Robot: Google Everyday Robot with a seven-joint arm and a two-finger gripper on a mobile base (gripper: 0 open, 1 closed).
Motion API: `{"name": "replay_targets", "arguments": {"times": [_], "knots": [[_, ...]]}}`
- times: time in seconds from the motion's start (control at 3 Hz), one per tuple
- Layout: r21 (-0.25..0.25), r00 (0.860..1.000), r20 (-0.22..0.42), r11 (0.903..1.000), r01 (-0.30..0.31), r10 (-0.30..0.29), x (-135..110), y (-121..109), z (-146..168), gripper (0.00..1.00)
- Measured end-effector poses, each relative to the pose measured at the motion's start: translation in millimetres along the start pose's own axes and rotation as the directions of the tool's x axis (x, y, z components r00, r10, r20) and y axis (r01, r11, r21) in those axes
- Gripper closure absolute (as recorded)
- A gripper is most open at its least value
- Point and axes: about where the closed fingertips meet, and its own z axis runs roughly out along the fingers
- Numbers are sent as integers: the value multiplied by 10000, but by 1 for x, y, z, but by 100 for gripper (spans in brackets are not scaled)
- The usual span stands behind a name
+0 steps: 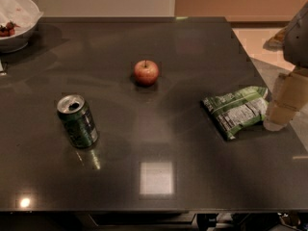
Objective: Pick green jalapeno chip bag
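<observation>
Item: crinkled green foil jalapeno chip bag (237, 110) lies flat at 3 o'clock on dark glossy table (159, 143). Beige gripper (281, 107) sits just beside, at bag's 3 o'clock; it is open.

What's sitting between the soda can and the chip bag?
Nothing: the camera view shows bare table between can and bag; the apple lies farther back. The gripper is at the bag's right end.

Dim warm light, square glare on table (202, 52), gripper (280, 112) at right edge
</observation>
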Motion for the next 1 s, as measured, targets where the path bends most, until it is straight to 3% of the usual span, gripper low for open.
{"name": "replay_targets", "arguments": {"times": [0.67,1.0], "knots": [[98,9998,-13,9997,209,-208,3,-5,5,0],[-172,9987,-42,9986,504,-505,14,-15,23,0]]}}
